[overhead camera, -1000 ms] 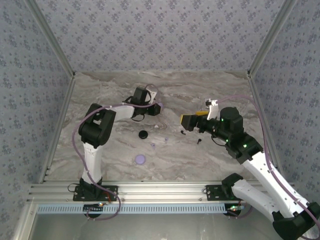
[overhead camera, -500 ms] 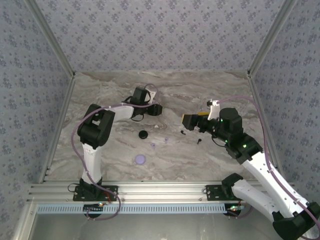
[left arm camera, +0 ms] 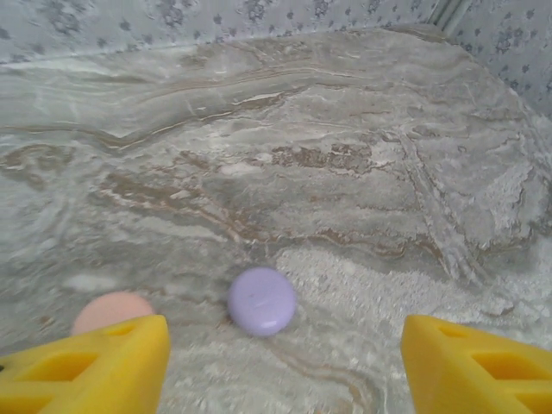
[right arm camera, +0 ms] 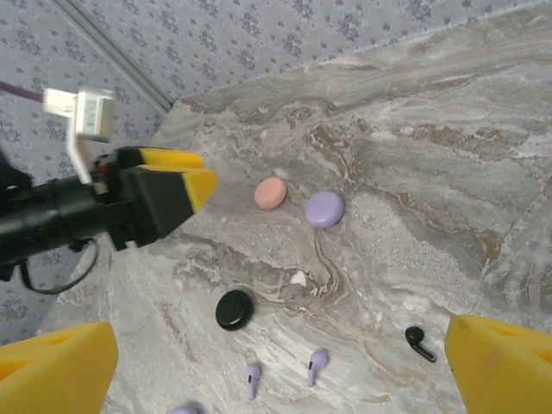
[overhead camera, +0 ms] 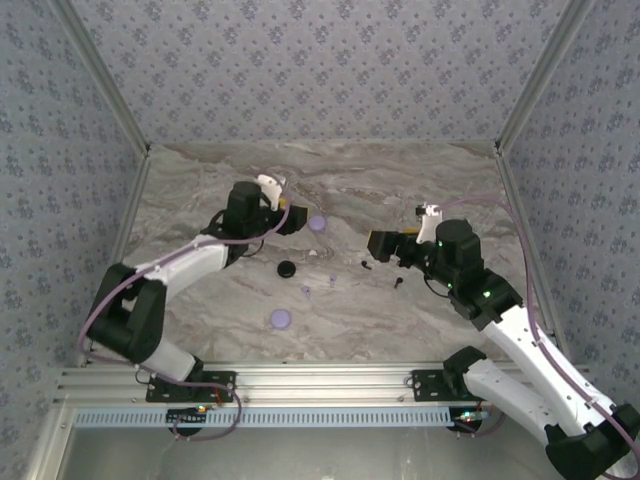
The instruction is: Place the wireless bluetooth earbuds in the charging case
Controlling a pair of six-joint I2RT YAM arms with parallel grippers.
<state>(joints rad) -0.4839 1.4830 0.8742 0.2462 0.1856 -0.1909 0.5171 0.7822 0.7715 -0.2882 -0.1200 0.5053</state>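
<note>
- The marbled surface is walled on three sides by patterned panels, and a metal rail runs along its near edge.
- My left fingers stand apart with nothing between them. They are well above the far middle of the surface.
- Just beyond them lie a pink disc and a lavender disc, close together but not touching. The pink one sits well below the tip of one finger, which covers part of it in the wrist view.
- My right fingers are spread wide and hold nothing. They point toward the left arm from the right of centre.
- A black disc lies near the middle, and a second lavender disc lies nearer to me.
- All four discs lie flat, and I cannot tell what is inside any of them.
- Two lavender earbuds lie loose on the surface, side by side, just right of the black disc and apart from every disc.
- Two black earbuds lie loose just beside my right fingers, on the near side.
- A tiny pale piece rests between the far lavender disc and the black disc. It is too small for me to name.
</note>
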